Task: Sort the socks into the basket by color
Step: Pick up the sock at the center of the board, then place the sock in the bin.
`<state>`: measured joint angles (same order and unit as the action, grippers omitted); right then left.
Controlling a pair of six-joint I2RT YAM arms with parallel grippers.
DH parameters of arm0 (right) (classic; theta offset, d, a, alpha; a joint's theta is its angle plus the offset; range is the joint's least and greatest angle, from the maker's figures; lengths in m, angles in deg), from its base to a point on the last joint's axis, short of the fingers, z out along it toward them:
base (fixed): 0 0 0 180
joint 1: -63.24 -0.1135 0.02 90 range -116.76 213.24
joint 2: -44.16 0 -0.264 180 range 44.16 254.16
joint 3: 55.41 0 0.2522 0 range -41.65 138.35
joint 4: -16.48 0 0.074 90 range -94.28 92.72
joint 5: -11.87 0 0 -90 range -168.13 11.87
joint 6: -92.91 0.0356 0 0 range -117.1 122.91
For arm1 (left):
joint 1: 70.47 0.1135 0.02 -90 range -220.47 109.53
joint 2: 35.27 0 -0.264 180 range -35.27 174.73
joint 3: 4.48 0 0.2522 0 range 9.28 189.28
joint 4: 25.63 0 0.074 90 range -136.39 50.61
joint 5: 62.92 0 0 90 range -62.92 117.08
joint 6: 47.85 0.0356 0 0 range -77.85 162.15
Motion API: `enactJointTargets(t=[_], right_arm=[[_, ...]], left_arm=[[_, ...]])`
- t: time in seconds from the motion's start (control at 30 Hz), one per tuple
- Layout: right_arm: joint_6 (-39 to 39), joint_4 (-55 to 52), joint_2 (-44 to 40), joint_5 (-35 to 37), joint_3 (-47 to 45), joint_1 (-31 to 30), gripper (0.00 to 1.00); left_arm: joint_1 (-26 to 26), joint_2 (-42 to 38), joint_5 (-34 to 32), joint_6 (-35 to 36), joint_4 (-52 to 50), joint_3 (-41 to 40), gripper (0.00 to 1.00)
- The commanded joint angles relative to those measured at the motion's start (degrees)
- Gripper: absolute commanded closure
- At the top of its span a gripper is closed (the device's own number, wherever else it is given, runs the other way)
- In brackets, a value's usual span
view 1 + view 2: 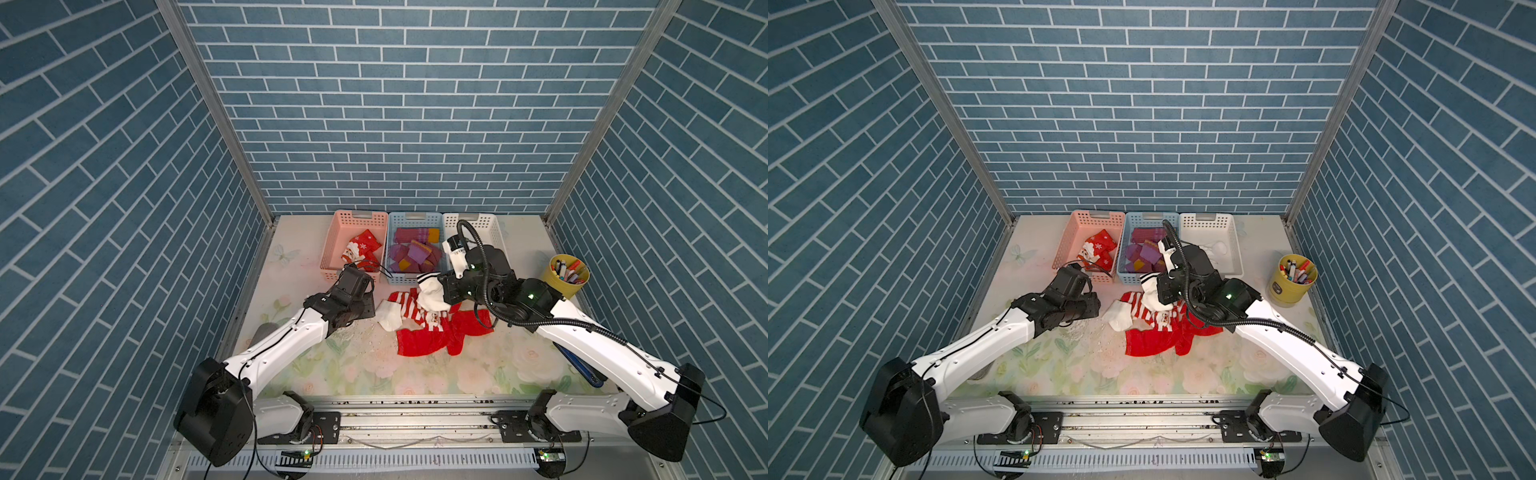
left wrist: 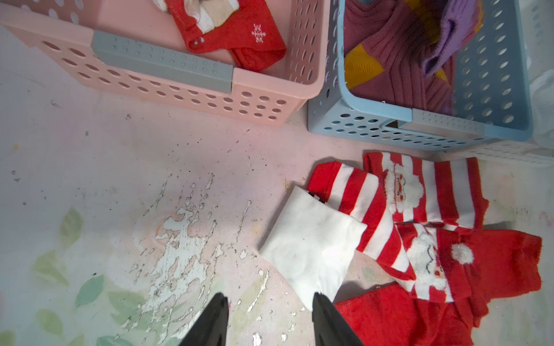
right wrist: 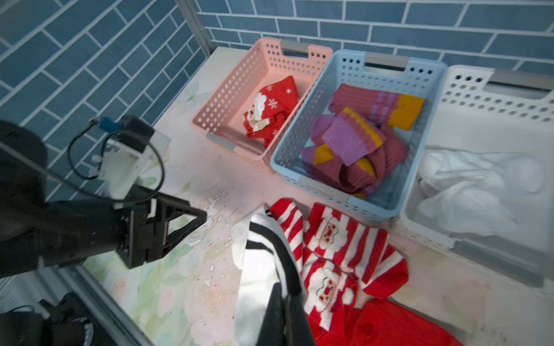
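Black shoulder housings (image 1: 216,411) of two robot arms sit closest to the viewer, at the front edge of a floral-print table (image 1: 365,374). Both arms reach away toward three perforated baskets lined up side by side at the back wall.

The pink basket (image 3: 227,99) holds one folded red Santa sock (image 3: 269,110). The blue basket (image 3: 302,113) beside it holds a heap of purple socks (image 3: 353,140) with orange-yellow patches. The white basket (image 3: 479,99) holds a few plain white socks (image 3: 467,185). A yellow cup (image 1: 559,286) of markers stands apart, beyond the white basket.

The right gripper (image 3: 284,314) is clamped tight on a white sock with black cuff stripes (image 3: 254,284). The sock hangs from the jaws just above a loose pile of red striped Santa socks (image 1: 432,332), close to the front wall of the blue basket. A second white sock (image 2: 311,248) lies flat on the table, its edge tucked against the pile.

The left gripper (image 2: 269,296) hovers low over bare table with its jaws parted and nothing between them. One fingertip (image 2: 319,299) sits at the corner of the second white sock.

The step in hand appears to be carrying the held sock to its basket. The next move would likely call for lifting it clear of the white basket's front wall, moving it over the white socks inside, then letting go. The pile and the flat white sock are not yet sorted.
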<state>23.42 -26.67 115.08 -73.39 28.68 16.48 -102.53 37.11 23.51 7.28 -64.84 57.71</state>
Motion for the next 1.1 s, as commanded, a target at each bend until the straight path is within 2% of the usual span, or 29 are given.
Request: enactJointTargets(t=[0.0,0.27,0.53,1.07], right_arm=[[-3.39,-3.06,0.92,1.95,2.59,3.45,1.00],[-6.72,-2.95,5.08,1.84,6.58,13.40,1.00],[-8.76,-2.47,13.35,-0.86,14.19,22.32,1.00],[-10.32,-5.57,32.75,-3.00,32.48,30.31,1.00]], left_arm=[[-0.78,-1.00,0.55,0.89,-0.78,-0.95,0.48],[-3.06,0.19,1.38,1.82,-0.22,-0.53,0.47],[-4.51,0.97,2.15,2.41,0.14,-0.48,0.47],[-6.38,0.89,2.67,2.86,0.41,-1.42,0.47]])
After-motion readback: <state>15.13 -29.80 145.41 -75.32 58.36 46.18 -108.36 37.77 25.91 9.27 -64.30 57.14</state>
